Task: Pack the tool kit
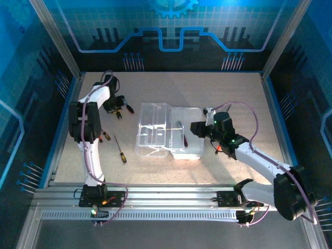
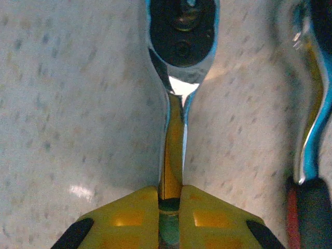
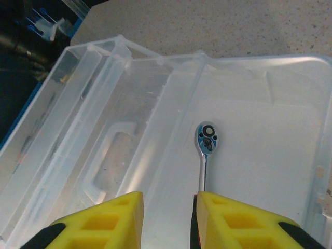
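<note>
A: Tool kit [image 1: 155, 123], a translucent clear rectangular plastic case, lid open. Left gripper [image 2: 169, 194]?
B: Pads clamped on the shaft of a chrome ratchet wrench [image 2: 175, 124], head ahead of the jaws. Lift level; the smooth shaft may swivel.
A: Right gripper [image 3: 168, 199]?
B: Part open, empty. Case below and ahead of its jaws, second ratchet [image 3: 207, 137] inside.

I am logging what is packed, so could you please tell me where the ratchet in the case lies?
In the right wrist view the ratchet lies in the case, right of its opened lid, handle toward the right jaws.
</note>
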